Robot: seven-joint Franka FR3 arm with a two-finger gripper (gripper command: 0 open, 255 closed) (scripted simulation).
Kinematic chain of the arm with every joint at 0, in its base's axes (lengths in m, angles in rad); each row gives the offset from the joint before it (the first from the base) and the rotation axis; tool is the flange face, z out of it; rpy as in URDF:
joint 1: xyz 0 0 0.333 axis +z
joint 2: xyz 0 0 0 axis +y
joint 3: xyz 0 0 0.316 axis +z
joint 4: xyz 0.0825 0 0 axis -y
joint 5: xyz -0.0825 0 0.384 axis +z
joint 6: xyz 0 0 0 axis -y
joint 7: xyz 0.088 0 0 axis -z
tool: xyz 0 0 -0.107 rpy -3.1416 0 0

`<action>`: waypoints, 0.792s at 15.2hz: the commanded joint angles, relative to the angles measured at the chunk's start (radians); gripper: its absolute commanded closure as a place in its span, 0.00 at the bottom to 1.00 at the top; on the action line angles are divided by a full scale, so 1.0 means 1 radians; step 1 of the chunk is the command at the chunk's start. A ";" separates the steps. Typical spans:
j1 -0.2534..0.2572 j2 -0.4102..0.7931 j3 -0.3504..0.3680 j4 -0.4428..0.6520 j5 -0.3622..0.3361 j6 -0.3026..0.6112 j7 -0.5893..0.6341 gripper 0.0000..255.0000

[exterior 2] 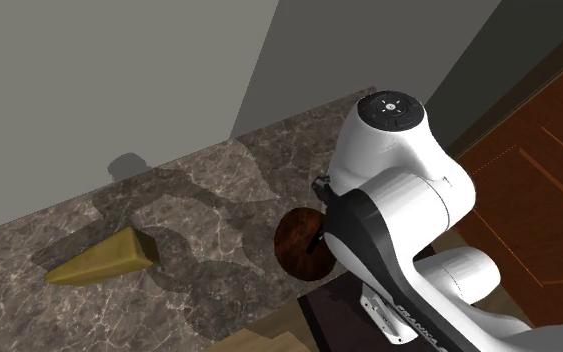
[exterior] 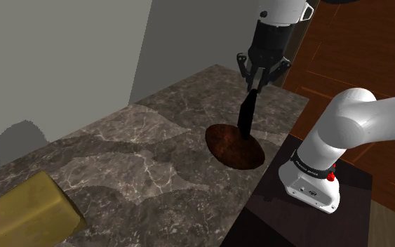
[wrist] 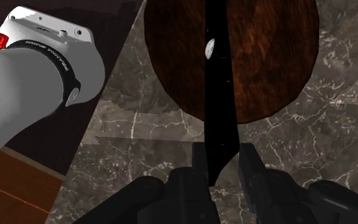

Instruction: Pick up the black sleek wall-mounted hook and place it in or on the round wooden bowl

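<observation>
There is one black hook (exterior: 245,116), one round bowl (exterior: 235,145), one yellow-brown block (exterior: 26,212), and one white arm (exterior: 357,126) with one black gripper (exterior: 255,87).

The gripper holds the hook. In the wrist view its two fingers (wrist: 252,167) stand narrow and clasp the upper end of the hook (wrist: 219,95) from both sides.

The hook is a long, thin, black piece. In the shoulder view its long axis is almost vertical: it hangs from the fingertips and its free end points down to the bowl. This lower end shows in front of the bowl's far rim, and I cannot tell if it touches the bowl or is just above it. In the wrist view the hook runs straight away from the gripper (wrist: 222,162) and crosses the middle of the bowl (wrist: 266,57). One small pale round spot (wrist: 210,46) is on the hook near its far end.

The bowl is dark brown with a wood grain and looks shallow. It stands on a dark marble countertop (exterior: 139,161), close to the edge beside the arm's base.

The block lies on the same countertop, well apart from the bowl, near the shoulder view's lower left corner. In the second exterior view the block (exterior 2: 104,258) looks like a wedge, and the arm hides part of the bowl (exterior 2: 297,245).
</observation>
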 commanded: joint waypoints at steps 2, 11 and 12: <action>0.002 -0.003 0.004 -0.014 0.004 0.012 0.000 1.00; 0.002 -0.003 0.004 -0.014 0.004 0.011 0.000 0.00; 0.002 -0.003 0.004 -0.014 0.004 0.011 0.000 0.00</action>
